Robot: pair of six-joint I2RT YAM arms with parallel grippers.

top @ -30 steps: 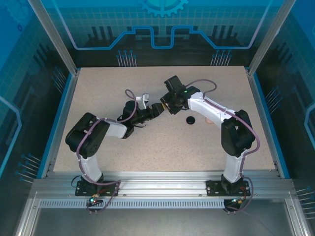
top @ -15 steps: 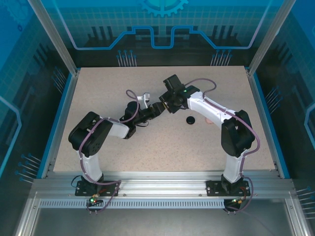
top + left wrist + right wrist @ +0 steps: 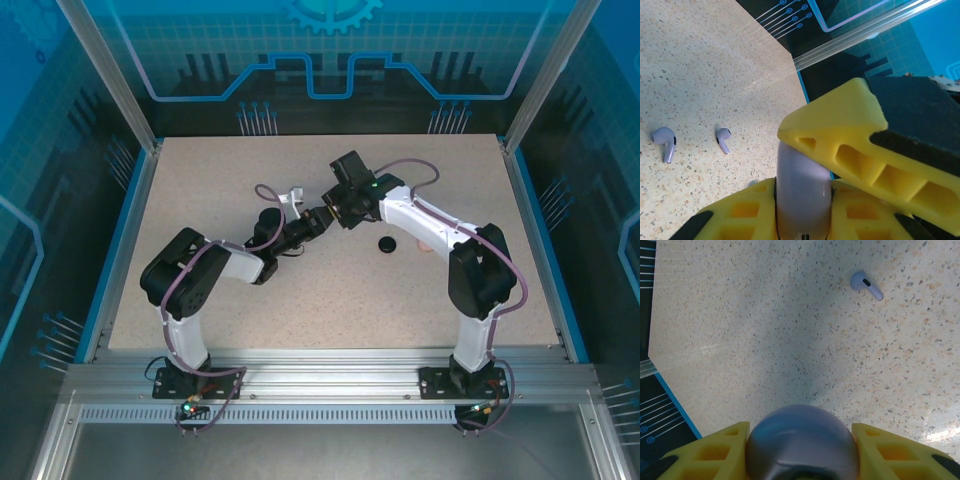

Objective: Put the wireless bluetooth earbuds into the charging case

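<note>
Tabletop [image 3: 200,190]: both arms meet at its middle. L gripper [image 3: 318,220] & R gripper [image 3: 336,212] each have jaws closed snug on the same round lavender case [image 3: 802,185]. Black case [image 3: 387,244] sits just right of them. Lavender earbud [image 3: 665,141] & second earbud [image 3: 722,140] lie loose on tabletop, side by side, outside the case.

Left arm [image 3: 225,262] lies low, its forearm angled toward the rounded lavender plastic case [image 3: 802,175]. Left gripper [image 3: 802,205] has its yellow fingers [image 3: 740,217] clamped on that case. Right arm [image 3: 425,220] reaches in from the case's opposite side. Right gripper [image 3: 802,452] grips the case, jaws pressed against both flanks.
</note>
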